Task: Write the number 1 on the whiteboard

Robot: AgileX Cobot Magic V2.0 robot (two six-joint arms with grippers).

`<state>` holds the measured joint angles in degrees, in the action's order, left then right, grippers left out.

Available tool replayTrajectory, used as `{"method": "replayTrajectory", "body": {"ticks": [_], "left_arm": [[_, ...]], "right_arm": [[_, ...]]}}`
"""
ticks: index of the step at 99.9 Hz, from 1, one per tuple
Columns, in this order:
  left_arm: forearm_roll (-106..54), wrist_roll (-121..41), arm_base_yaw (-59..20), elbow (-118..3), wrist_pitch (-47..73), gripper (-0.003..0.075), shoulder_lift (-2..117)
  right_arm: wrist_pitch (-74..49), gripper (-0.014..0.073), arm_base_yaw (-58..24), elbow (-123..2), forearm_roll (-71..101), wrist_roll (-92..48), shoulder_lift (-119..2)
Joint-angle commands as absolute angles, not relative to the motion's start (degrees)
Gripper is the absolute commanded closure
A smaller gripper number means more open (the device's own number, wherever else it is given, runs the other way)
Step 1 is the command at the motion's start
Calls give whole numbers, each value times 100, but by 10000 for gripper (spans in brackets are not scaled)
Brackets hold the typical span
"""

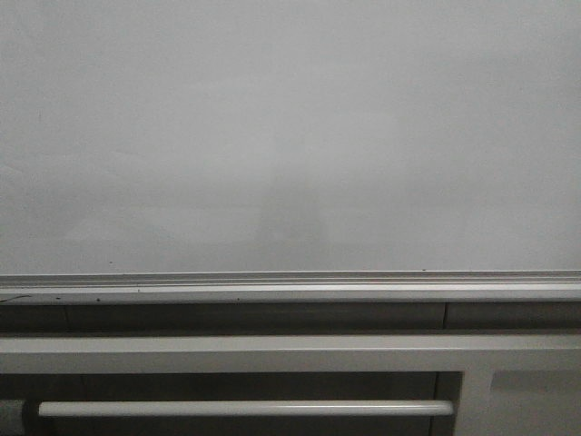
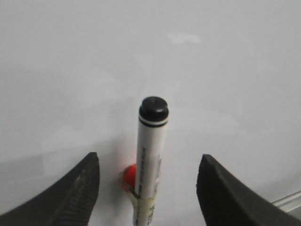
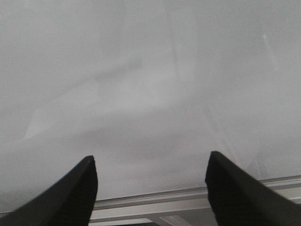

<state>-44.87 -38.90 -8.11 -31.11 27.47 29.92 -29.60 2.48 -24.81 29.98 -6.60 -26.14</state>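
Left gripper [image 2: 148, 188]: fingers [image 2: 70, 197] spread wide apart, a capped marker [image 2: 151, 155] standing between them, untouched by either. Marker judged light, rigid, smooth-barrelled; mid-barrel hold advised. Right gripper [image 3: 150, 188]: fingers open, empty. Whiteboard [image 1: 290, 127]: beyond marker, hard, glossy, blank; number 1 not yet written.
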Motion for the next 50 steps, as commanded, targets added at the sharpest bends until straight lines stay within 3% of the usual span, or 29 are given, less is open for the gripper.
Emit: {"method": "replayTrajectory", "body": {"ticks": [1,50], "left_arm": [[-4695,-3966,-795,-3308,2303,302,3092],[-4760,-4117,-795,-3308,2427,301,3588]], "right_arm": [[-2480,146,258,-2686,3162,-723,-2694],[-2396,146,258,-2686,3241,-723,-2694]]}}
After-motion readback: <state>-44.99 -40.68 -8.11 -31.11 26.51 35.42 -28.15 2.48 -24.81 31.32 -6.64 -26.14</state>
